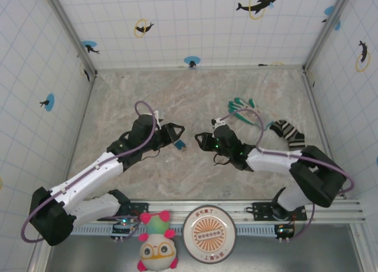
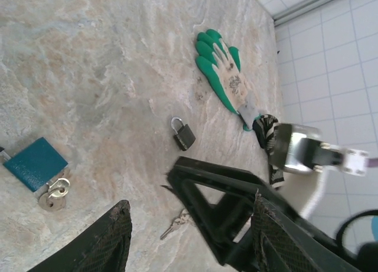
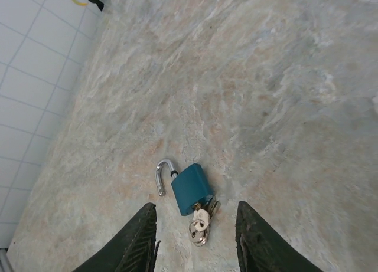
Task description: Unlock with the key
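Between spread fingers of right hand (image 3: 196,205): key (image 3: 199,222)

On its ring at base of blue padlock (image 3: 191,188), shackle (image 3: 160,176) swung free at one end, flat on table (image 3: 266,77). Right hand wide, holding nothing. Left hand (image 2: 192,199) wide and empty too, with padlock off to its left

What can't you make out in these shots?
Right wrist view: the key bunch hides the keyhole of the blue padlock, so whether a key is inserted is unclear.
Left wrist view: loose keys lie partly behind the right fingers.
Top view: key bunch too small.
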Action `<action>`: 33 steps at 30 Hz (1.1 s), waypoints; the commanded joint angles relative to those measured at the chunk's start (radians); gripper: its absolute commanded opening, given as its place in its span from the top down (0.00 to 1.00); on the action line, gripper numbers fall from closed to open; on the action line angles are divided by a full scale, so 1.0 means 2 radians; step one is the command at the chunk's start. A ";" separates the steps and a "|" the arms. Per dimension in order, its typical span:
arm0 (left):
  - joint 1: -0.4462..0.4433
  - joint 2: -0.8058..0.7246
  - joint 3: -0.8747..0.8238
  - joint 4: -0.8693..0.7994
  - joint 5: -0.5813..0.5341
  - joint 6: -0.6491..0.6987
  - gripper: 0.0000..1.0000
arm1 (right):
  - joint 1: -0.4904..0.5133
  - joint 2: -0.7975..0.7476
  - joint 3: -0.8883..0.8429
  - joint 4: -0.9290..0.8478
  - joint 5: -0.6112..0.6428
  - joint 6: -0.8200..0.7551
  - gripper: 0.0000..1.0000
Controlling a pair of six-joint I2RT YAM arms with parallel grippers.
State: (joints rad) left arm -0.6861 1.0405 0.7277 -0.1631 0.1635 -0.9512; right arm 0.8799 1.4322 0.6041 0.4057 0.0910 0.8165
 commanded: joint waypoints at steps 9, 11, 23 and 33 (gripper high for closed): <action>0.000 0.021 -0.014 0.025 0.021 -0.006 0.44 | 0.001 -0.140 -0.025 -0.209 0.092 -0.013 0.63; -0.002 0.029 -0.014 0.029 0.024 -0.005 0.44 | 0.000 -0.151 -0.029 -0.229 0.101 -0.006 0.63; -0.032 0.087 -0.007 0.048 0.040 -0.003 0.43 | -0.001 -0.133 -0.003 -0.360 0.139 0.036 0.63; -0.047 0.113 -0.010 0.051 0.044 -0.003 0.43 | 0.018 -0.075 0.023 -0.372 0.135 0.070 0.58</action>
State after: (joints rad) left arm -0.7719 1.2594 0.7128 -0.0872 0.2390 -0.9508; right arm 0.9043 1.2537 0.6083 -0.3172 0.3405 0.9222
